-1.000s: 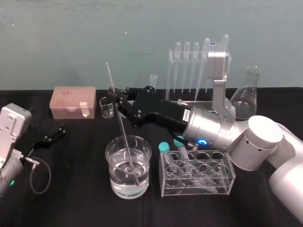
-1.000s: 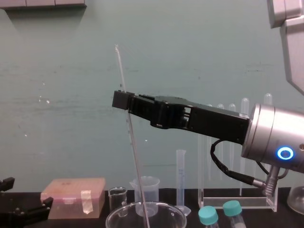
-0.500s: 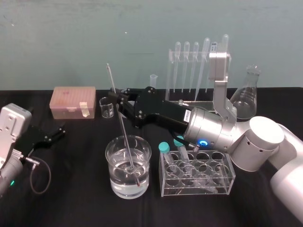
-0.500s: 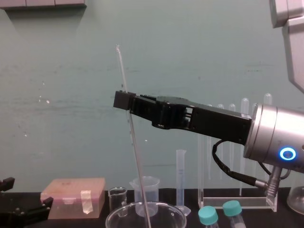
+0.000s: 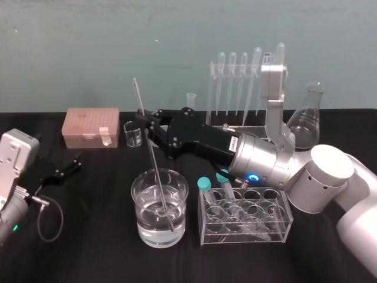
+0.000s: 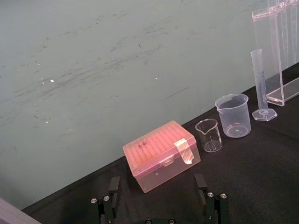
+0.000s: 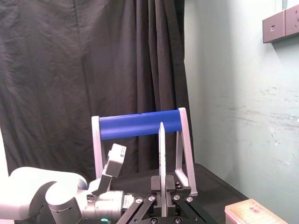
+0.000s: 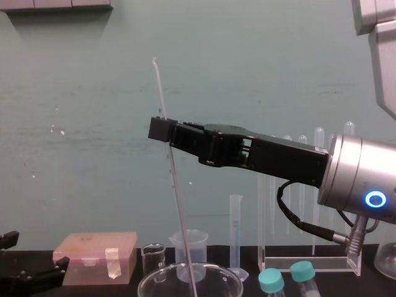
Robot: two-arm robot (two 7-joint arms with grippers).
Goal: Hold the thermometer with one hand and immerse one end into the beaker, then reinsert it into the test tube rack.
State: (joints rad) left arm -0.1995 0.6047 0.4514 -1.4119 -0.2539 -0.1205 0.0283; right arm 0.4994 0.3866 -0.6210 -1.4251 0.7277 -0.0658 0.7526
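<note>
Black cloth over the table, teal wall behind, usual lab clutter all over it; the right gripper (image 5: 143, 121) is reaching across above the table with its fingers pressed onto the long thin clear glass thermometer (image 5: 152, 156), pinching it somewhere in its upper half, so a good bit of rod pokes up above the claw. Rod is tilted, top leaning to the left; lower end goes down into the big wide-rimmed clear glass beaker (image 5: 140, 200), and from the head view the tip sits under the water line, close to the bottom.

So by my read the dip part is basically done; what's left is lifting it clear of the rim, carrying it back to the low clear acrylic test tube rack (image 5: 232, 125) just right of the beaker (the one with the teal-capped tubes in it), and threading it into a hole on the top plate. That's the fiddly half imo; thin glass, and a hole to line up with.

Left gripper (image 6: 159, 210) is parked low on the cloth at the left, fingers spread wide, nothing in them, facing the translucent pink lidded box (image 6: 161, 156); not involved.
</note>
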